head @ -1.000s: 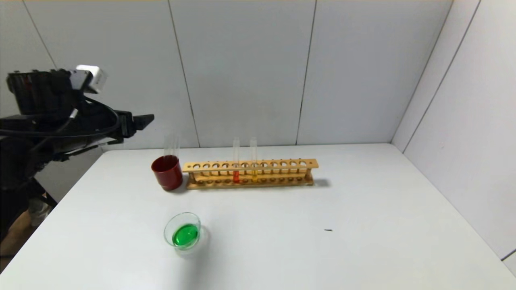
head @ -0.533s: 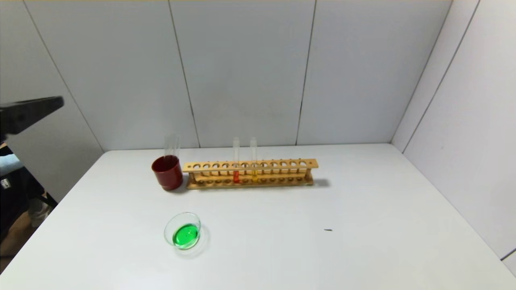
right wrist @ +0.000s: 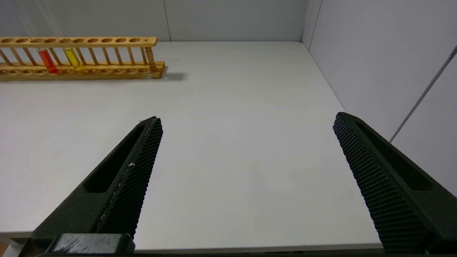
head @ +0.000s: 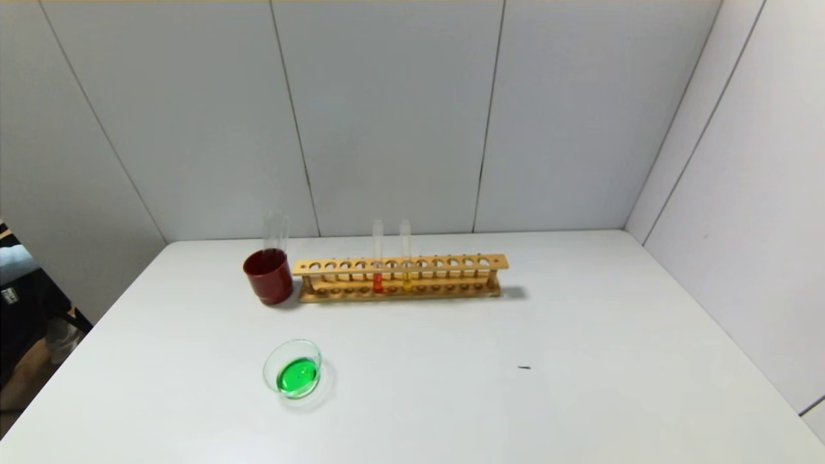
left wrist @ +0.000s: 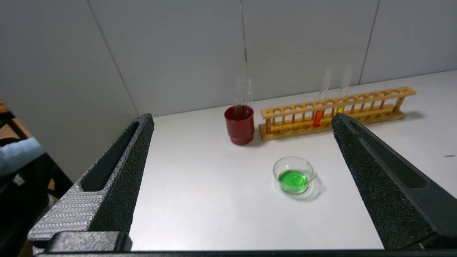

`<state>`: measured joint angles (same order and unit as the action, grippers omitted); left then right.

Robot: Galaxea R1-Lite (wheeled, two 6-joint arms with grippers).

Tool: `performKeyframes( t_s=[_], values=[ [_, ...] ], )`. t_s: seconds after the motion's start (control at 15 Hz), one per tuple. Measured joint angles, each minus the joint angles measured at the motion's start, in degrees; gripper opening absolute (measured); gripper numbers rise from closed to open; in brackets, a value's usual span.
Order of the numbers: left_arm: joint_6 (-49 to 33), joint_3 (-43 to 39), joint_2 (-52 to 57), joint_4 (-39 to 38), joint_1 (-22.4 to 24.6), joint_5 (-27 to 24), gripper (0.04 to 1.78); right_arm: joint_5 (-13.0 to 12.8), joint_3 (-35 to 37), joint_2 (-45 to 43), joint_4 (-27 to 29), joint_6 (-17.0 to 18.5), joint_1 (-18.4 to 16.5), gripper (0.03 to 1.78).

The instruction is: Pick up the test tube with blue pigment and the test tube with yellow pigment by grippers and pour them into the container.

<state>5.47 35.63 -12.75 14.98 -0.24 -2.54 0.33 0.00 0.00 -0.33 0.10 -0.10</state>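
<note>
Container (head: 292, 372), a shallow clear glass dish, is holding green liquid on the white worktop (head: 580, 361), at seven o'clock from the wooden rack (head: 399, 278); both grippers' jaws are gaping wide, gripping nothing.

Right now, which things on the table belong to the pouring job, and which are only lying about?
Belong to the job:
- container, holding green liquid
- test tube with yellow pigment, standing in the rack
- left gripper and right gripper, both open and holding nothing
(No tube with blue liquid shows.)

Lying about:
- red cup with empty tubes
- wooden rack
- red-orange tube
</note>
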Motion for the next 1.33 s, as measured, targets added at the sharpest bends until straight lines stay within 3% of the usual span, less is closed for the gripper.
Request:
performKeyframes(
  t_s=[0.33,0.53,1.33],
  values=[
    [0.3,-22.6,11.2,-4.9,0.2,5.0,1.75,0.0,0.0,0.0,0.0,0.0,0.0,1.75],
    [-2.0,-31.1,12.6,-9.1,0.3,3.2,1.75,0.0,0.0,0.0,0.0,0.0,0.0,1.75],
    [-5.2,-33.1,12.9,-9.1,0.2,2.4,1.75,-0.1,0.0,0.0,0.1,0.1,0.0,1.75]
  ],
)
